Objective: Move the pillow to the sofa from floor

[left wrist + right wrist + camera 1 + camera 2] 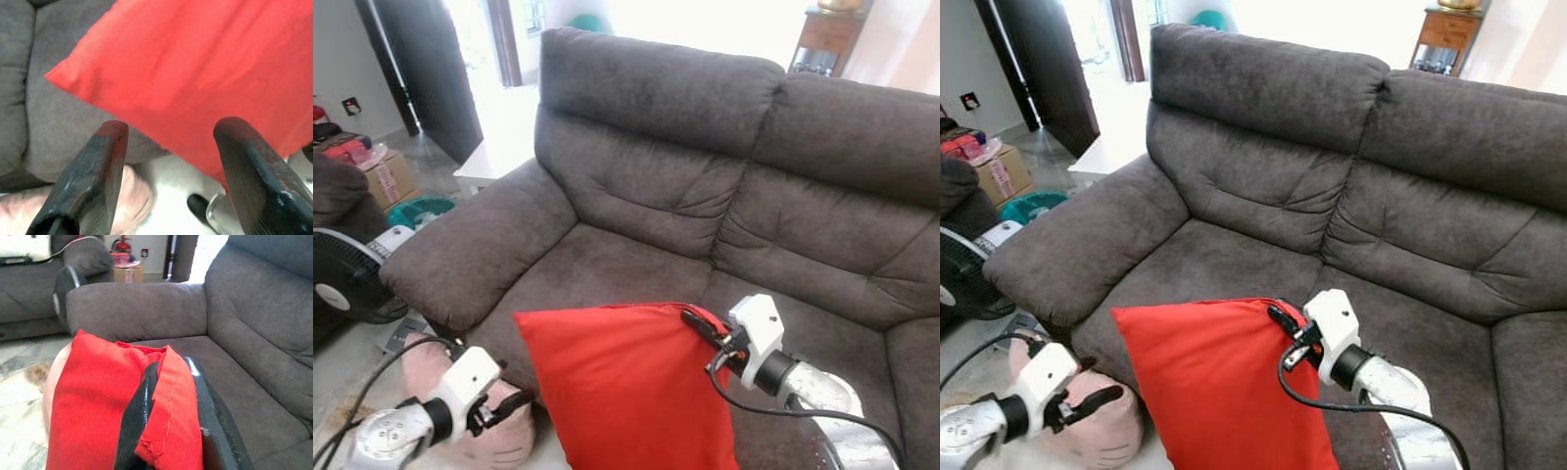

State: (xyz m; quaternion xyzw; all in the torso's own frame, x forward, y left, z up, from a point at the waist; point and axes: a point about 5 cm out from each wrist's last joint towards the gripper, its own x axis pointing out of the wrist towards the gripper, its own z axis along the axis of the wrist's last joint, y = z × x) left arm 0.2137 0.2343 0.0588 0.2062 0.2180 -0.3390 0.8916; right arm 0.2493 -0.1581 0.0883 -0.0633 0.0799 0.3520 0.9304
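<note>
**Red pillow lifted at the sofa's front edge, right pincer pinching its corner**

I have the right pincer (697, 324) clamped on the top corner of the red pillow (626, 387); in the right wrist view the fabric is bunched between the two black fingers (134, 426). The pillow hangs in front of the sofa (724, 176), its upper edge level with the near edge of the seat cushion, not yet resting on it.

The left pincer (509, 406) sits low on the near left, fingers spread apart and holding nothing, just beside the pillow's lower left side. Under it lies a pink plush cushion (499, 441) on the floor. A black fan (347, 279) stands on the far left beside the sofa's armrest.

I judge the pillow light and very soft: it sags and folds from a single pinched corner, so it may swing as I carry it. The cover looks smooth, and a corner pinch could slip. I would support the lower edge with the left pincer, then move it forward over the seat.
</note>
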